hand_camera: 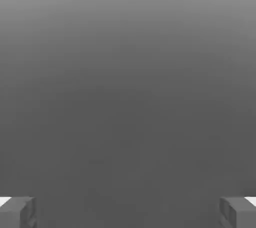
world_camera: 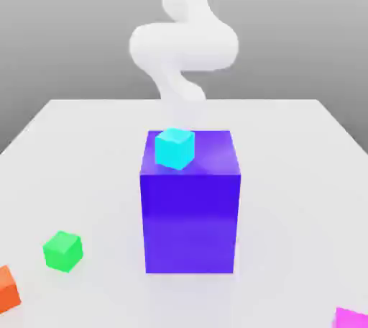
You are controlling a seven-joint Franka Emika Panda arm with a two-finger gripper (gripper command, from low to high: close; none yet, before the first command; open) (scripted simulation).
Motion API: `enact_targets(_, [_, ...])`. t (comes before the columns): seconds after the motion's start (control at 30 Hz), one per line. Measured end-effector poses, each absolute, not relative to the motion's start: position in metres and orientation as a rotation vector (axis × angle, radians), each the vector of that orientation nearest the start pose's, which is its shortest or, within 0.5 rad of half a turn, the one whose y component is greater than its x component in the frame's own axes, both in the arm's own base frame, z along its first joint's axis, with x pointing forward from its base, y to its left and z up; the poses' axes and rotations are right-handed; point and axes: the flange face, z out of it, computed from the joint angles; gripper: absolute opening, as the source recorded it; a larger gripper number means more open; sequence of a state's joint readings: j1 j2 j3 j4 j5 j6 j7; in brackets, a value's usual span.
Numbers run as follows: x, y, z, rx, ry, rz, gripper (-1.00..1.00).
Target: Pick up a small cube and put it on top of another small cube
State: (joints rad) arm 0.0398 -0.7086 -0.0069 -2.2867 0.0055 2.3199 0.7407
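Tabletop first: a plain white table surface runs back to a flat grey wall, nothing but soft shadow on it. At the middle of the exterior view stands the big blue-violet block, tall and glossy, and on its top face, toward the ten o'clock corner, sits a small cyan cube.

The small bright magenta-pink cube is down at five o'clock from the block, right at the exterior view's lower right corner, cut off by the frame edge — only its top and one side show, plain and unmarked, resting on the table well apart from everything else.

At eight o'clock from the block there's a small green cube, and farther out toward the lower left corner a small orange cube, also clipped by the edge.

Behind the block, at twelve o'clock, the white robot arm curls up and out of frame — the block hides its lower part.

In the hand view the gripper has its two grey fingertips spread wide to opposite edges, nothing between them, grey blankness ahead.
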Motion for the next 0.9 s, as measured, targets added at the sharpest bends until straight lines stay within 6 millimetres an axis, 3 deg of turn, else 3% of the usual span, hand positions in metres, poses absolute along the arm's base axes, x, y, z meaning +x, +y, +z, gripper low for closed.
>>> enact_targets(0.23, [0.459, 0.057, 0.605, -2.742, 0.638, -0.769, 0.00])
enact_targets(0.47, [0.513, 0.113, 0.505, -2.908, 0.311, -0.568, 0.00])
enact_targets(0.7, [0.537, 0.179, 0.391, -3.018, -0.063, -0.356, 0.00])
enact_targets(0.9, [0.538, 0.220, 0.285, -3.069, -0.368, -0.168, 0.00])
